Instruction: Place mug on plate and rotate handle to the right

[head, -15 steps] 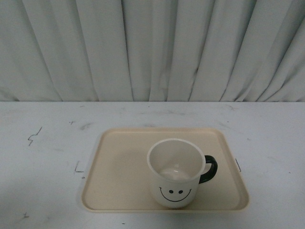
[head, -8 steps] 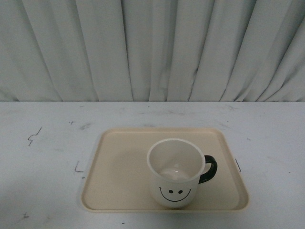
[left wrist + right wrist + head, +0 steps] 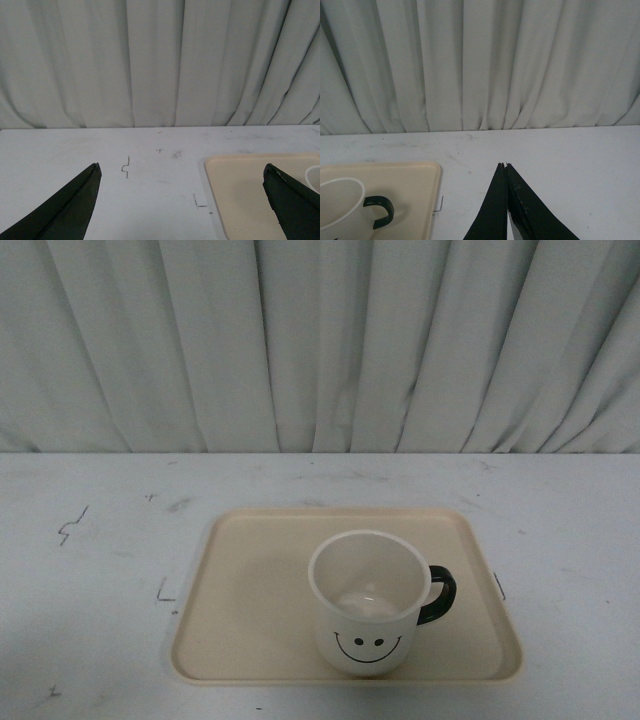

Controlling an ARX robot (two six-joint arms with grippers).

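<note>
Still no change: mug point(image 3: 366, 602) upright on plate point(image 3: 250, 590), handle point(image 3: 439, 595) right.

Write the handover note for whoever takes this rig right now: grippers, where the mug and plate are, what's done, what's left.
Left gripper: open, empty, held above the table left of the plate.
Right gripper: shut, empty, over the table to the right of the plate.
Mug: upright on the plate, toward its front right, smiley facing the robot.
Handle: points right.
Done: mug is placed and the handle is turned right.
Left: seemingly nothing; both arms are clear of the mug.
</note>
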